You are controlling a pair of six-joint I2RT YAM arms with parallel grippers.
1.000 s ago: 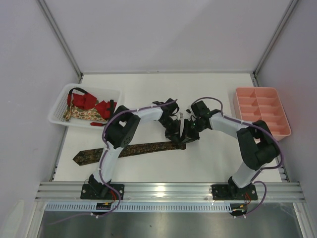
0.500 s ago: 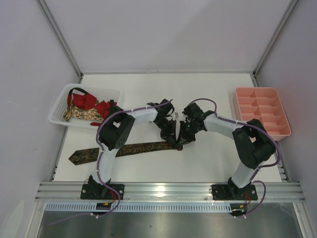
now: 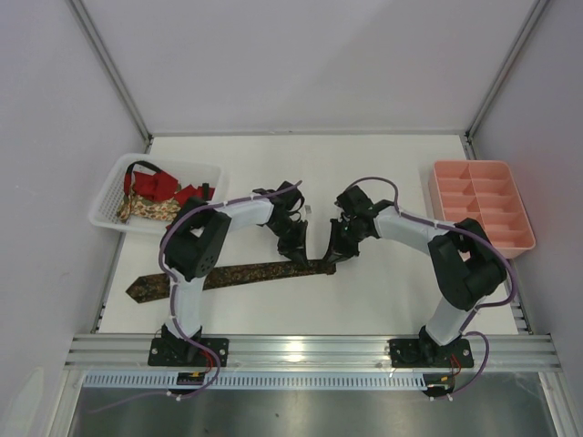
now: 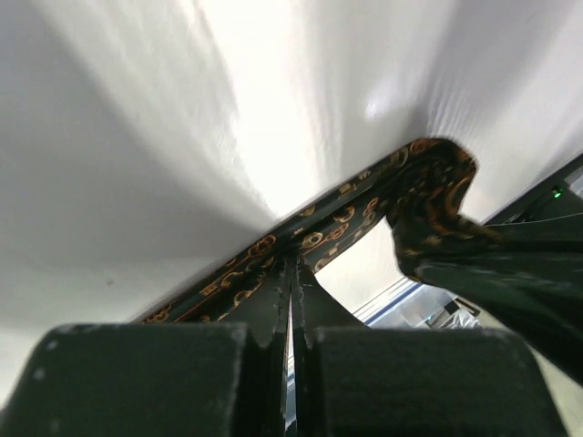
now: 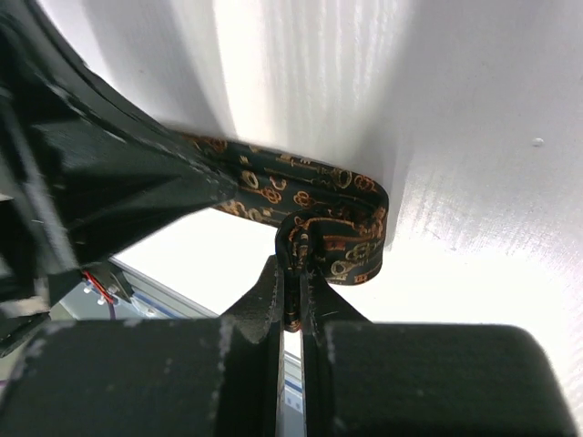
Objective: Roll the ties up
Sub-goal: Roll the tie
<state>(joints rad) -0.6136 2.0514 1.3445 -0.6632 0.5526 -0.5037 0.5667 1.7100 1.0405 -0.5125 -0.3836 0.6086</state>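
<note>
Smooth white desk (image 3: 383,291), with the dark brown tie (image 3: 246,272) stretched flat across the front, pointed end at the left. Its right end is curled over into a little loop. Only the wrist cams show that, plus the gold woven pattern (image 5: 273,177). The right gripper (image 5: 293,264) has its jaws clamped on the loop, and the left gripper (image 4: 291,273) has its jaws pinched shut on the strip just beside it. Since a second ago the tie has slid a bit left.

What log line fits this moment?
phase: first fold | left hand: shut on dark tie | right hand: shut on its folded end | other ties: in basket
</note>
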